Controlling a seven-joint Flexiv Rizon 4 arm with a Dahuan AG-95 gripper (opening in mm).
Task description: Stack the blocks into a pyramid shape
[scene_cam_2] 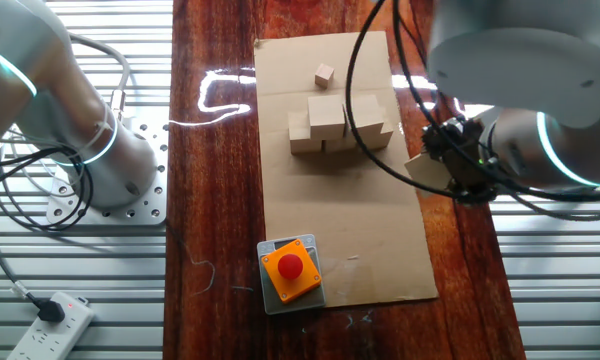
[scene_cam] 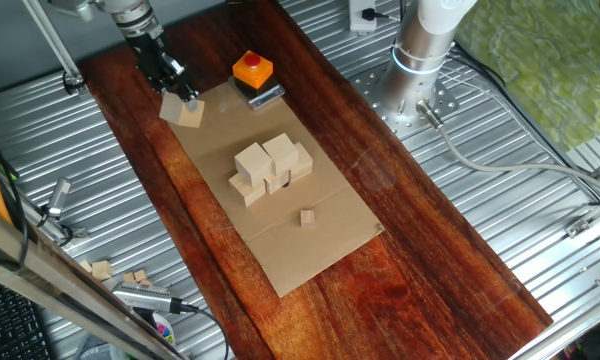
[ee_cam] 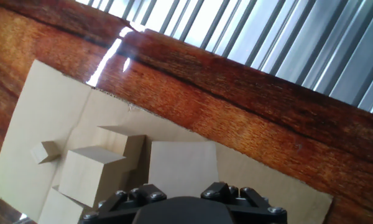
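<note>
Tool clamped on one block, aloft, well apart from the partial pyramid on cardboard.

A: Surface? Dark reddish-brown glossy wooden board, running diagonally across a ribbed silvery metal table top.

B: Confirmed. Flat tan cardboard sheet lies on the board. Bright glare streak on the varnish just beside the cardboard's edge.

A: Periphery: white power strip on the metal, black cable plugged in. Green patterned cloth beyond the table's far corner.

B: Walls, floor, windows: out of view.
</note>
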